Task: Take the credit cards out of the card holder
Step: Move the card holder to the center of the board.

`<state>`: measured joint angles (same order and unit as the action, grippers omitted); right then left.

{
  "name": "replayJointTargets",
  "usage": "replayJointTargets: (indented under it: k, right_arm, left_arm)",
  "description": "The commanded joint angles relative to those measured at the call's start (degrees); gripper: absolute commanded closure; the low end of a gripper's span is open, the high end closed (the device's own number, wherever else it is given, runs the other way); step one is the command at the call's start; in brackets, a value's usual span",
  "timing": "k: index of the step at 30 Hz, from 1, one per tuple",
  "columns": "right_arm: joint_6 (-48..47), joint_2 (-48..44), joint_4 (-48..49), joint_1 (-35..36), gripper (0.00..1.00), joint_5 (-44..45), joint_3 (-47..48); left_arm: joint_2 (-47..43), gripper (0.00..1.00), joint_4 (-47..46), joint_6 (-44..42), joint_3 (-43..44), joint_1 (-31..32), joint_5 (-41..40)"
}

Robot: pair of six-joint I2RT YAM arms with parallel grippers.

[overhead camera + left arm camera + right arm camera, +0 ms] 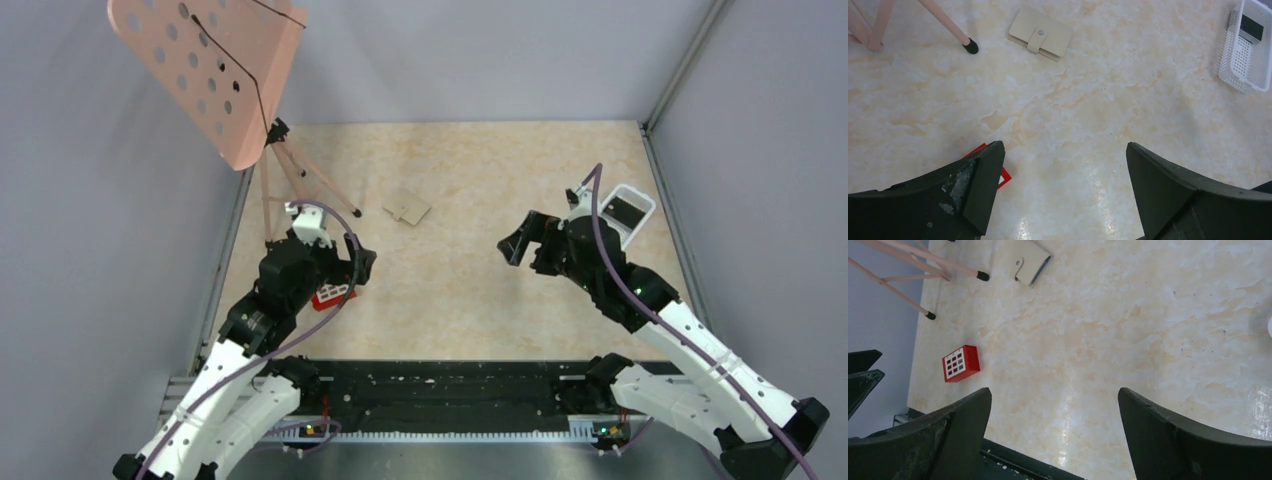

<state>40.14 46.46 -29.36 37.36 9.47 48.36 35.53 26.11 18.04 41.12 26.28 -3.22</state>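
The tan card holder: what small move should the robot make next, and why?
Probably reach the open left gripper forward to the card holder: it lies snapped shut on the table, untouched, and that gripper is empty and nearer.

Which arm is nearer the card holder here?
Left. The left arm ends just near-left of the card holder; the right arm ends farther away on its right.

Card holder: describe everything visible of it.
The card holder is tan, leather-like and folded shut, its strap tab fastened by a small metal snap. It lies flat on the marbled table, beside but clear of the stand's black-tipped foot. A dark sliver shows along one edge in the right wrist view. Nothing grips it.
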Motion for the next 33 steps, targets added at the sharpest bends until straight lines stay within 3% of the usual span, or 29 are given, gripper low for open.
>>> replayJointTargets:
  k: [1, 10, 16, 22, 26, 33]
  right_arm:
    - [0.37, -1.82, 2.07, -0.05, 0.03, 0.95, 0.02]
    - [-3.60, -2.96, 2.97, -0.05, 0.03, 1.68, 0.46]
    - [-8.47, -5.44, 6.46, -0.01, 0.04, -0.43, -0.80]
    - [-13.14, -9.82, 10.11, -0.03, 0.04, -2.58, -0.95]
    - [-13.97, -11.94, 10.99, -0.03, 0.05, -5.83, -1.06]
    - [-12.71, -15.95, 10.30, -0.01, 0.06, -8.68, -2.20]
  left_arm:
    - [0.84, 0.03, -1.63, -0.34, 0.61, -0.26, 1.07]
    - [10.40, 0.04, 1.13, 1.23, 5.04, 0.45, 10.33]
    - [24.21, 0.09, 4.98, 0.18, 13.21, 5.26, -0.89]
    - [45.86, 0.22, 10.53, 4.88, 26.92, 6.63, -14.53]
    - [56.02, 0.24, 9.87, 11.58, 34.50, 6.59, -16.42]
    - [68.96, 0.25, 6.22, 11.83, 42.02, 6.39, -19.37]
